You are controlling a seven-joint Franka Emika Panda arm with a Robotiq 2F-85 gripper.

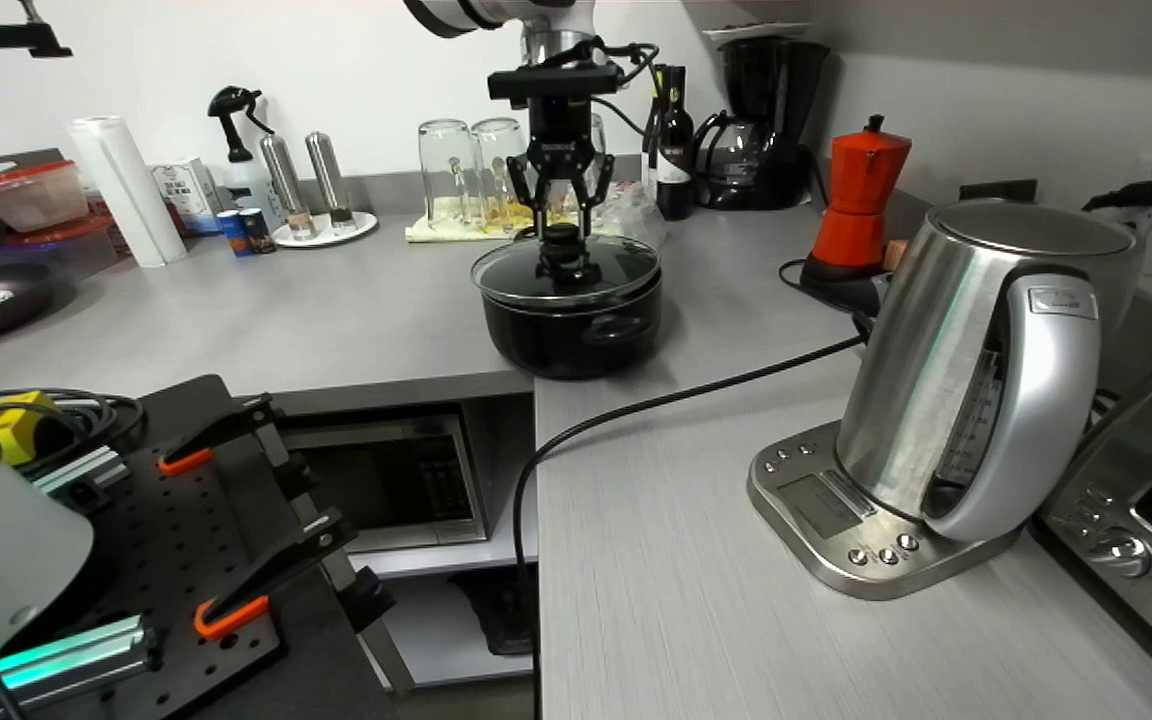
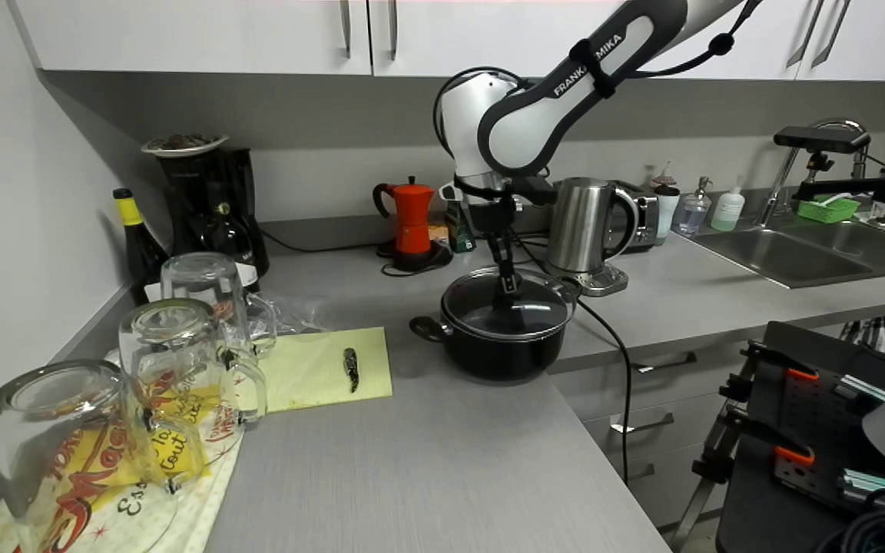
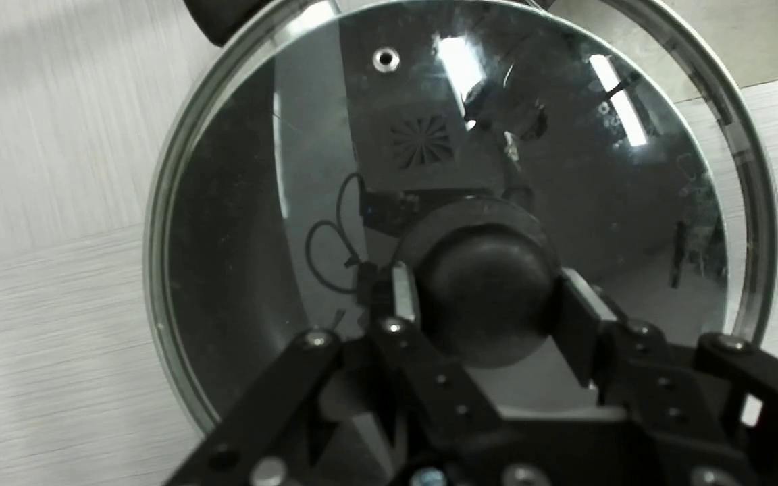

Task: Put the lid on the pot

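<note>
In both exterior views, a shiny kettle [image 1: 891, 380] is sitting on the gray counter [image 1: 636, 570], and a red coffee pot [image 1: 856, 190] is standing near it. Three glass mugs [image 2: 174, 361] are standing on a colorful towel [image 2: 198, 499]. Dark bottles [image 1: 675, 150] are standing beside a black coffee maker [image 1: 776, 85]. In an exterior view, two silver shakers [image 1: 329, 178] are standing on a white plate [image 1: 354, 228]. In an exterior view, a green basket [image 2: 829, 210] is sitting at the sink [image 2: 780, 257].

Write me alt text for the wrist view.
The tool grips the dark knob of a round, reflective clear-glass lid, seen from above. A black pot handle pokes out at the upper left, and light grey countertop shows on both sides.
</note>
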